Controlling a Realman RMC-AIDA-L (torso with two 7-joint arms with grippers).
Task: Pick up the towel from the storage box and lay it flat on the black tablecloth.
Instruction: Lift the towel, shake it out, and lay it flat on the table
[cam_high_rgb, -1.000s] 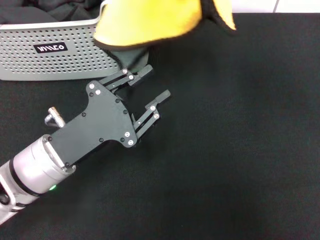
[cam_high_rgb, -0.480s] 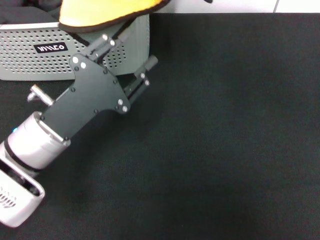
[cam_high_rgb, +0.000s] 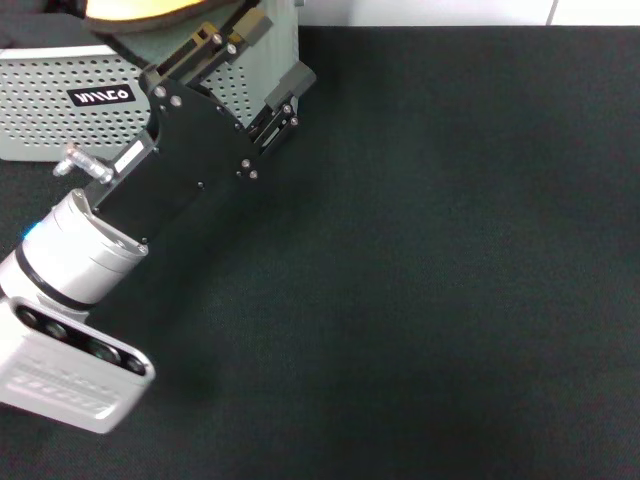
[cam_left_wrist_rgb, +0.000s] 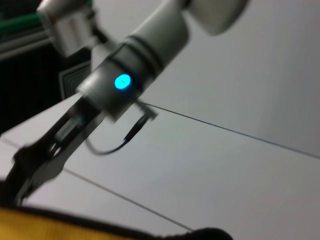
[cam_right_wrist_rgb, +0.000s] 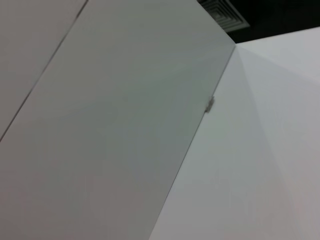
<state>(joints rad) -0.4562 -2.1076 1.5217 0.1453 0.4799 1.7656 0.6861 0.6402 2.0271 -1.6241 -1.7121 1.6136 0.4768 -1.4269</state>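
Observation:
The towel (cam_high_rgb: 130, 10) hangs above the storage box (cam_high_rgb: 60, 125), and only its yellow lower edge shows at the top of the head view. My left gripper (cam_high_rgb: 280, 48) is raised beside the box's right end, open, with its upper finger just under the towel's edge. The left wrist view shows the towel (cam_left_wrist_rgb: 75, 227), yellow with black edging, close below the camera. There my right gripper (cam_left_wrist_rgb: 22, 182) reaches down to the towel's edge and appears shut on it. The black tablecloth (cam_high_rgb: 430, 250) covers the table.
The storage box holds some dark cloth (cam_high_rgb: 25, 35) at its back left. A white strip (cam_high_rgb: 450, 12) runs along the far edge of the tablecloth. My left arm's wrist housing (cam_high_rgb: 70, 370) sits low over the near left of the table.
The towel has risen and moved left, almost out of the head view. My left gripper has followed it up and back toward the box, staying open.

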